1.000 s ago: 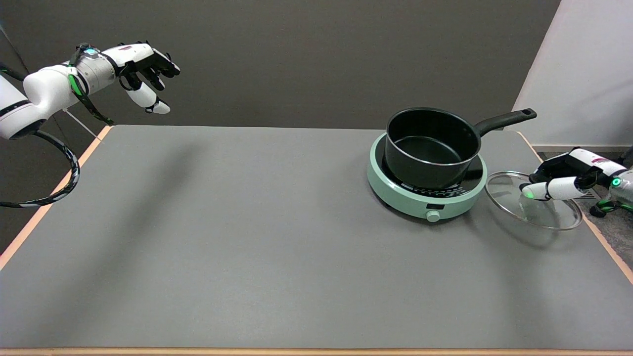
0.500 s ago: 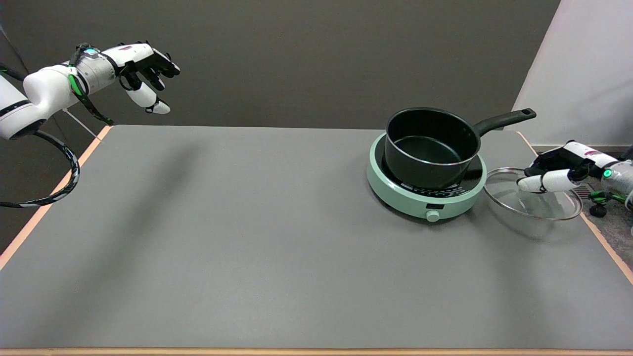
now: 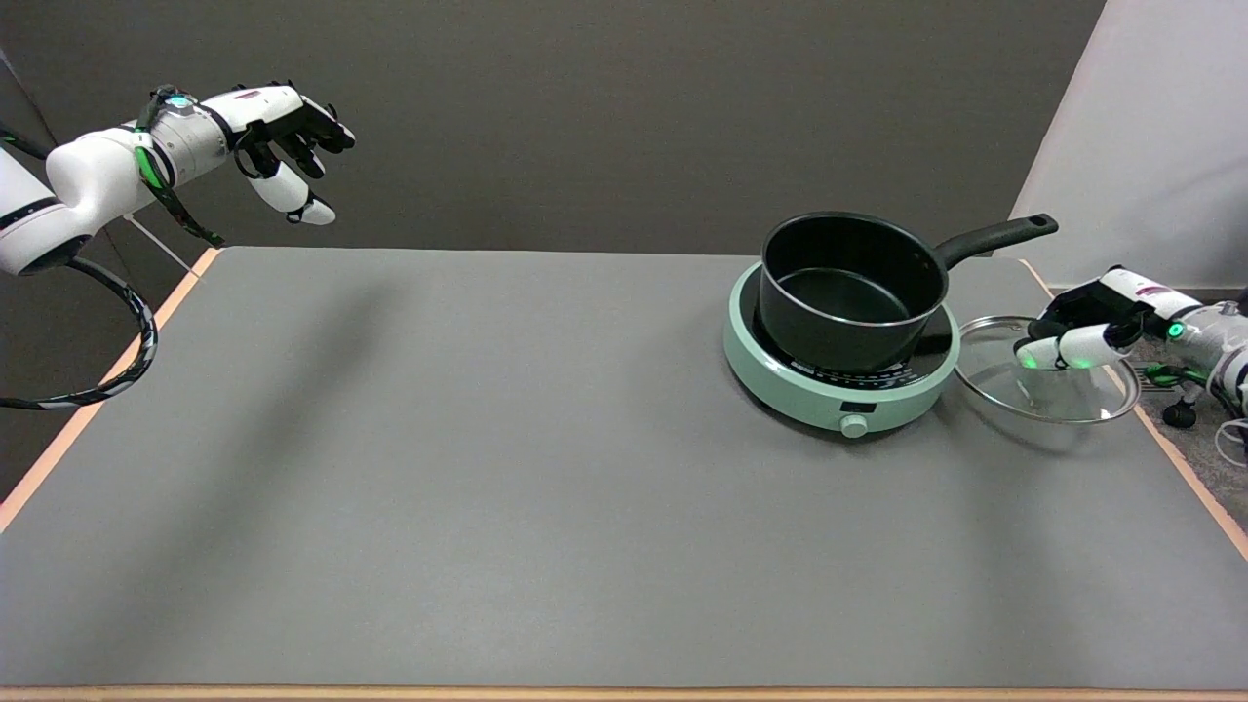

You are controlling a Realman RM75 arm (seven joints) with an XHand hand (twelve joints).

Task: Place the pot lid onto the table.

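One step looks left: right hand (image 3: 1087, 327) grips the glass pot lid (image 3: 1048, 382) by its centre, lid hanging under the fingers just off the table (image 3: 487, 439), w/ the pot (image 3: 848, 288) beside it, so next move needs lowering, then letting go.

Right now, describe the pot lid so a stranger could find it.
Find the mint-green cooker carrying a black pot at the table's right. Just right of it, by the table edge, is the pot lid, under the right hand. It alone is clear glass.
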